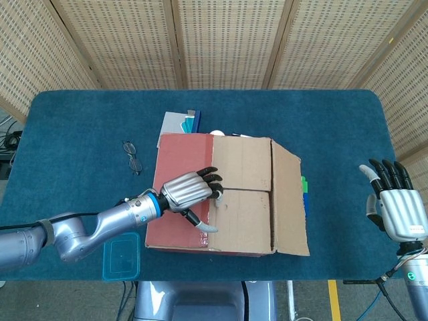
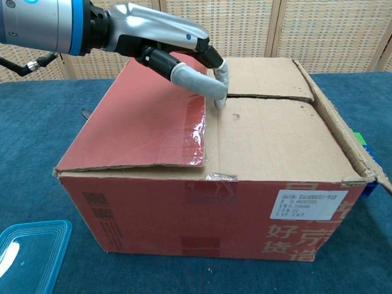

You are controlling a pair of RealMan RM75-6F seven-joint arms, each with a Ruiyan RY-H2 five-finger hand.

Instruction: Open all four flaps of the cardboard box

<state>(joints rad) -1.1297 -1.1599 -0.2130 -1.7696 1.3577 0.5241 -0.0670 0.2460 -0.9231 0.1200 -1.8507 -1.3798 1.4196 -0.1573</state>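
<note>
Right robot hand [image 1: 396,204]: absent from chest view, wrist cut by head-view edge. Blue lidded tub [image 2: 27,254] cropped at chest-view corner. Items behind cardboard box [image 1: 227,194] mostly hidden. Glasses [image 1: 132,157] too small for detail.

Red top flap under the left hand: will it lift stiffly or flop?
The red flap is flat cardboard, so it probably hinges up stiffly. Glossy tape along its edge may be slippery for the left hand. The cardboard box looks broad and unlikely to tip.

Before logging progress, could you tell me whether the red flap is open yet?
Not yet: the red flap lies flat on the box top, left hand fingertips at its edge.
</note>
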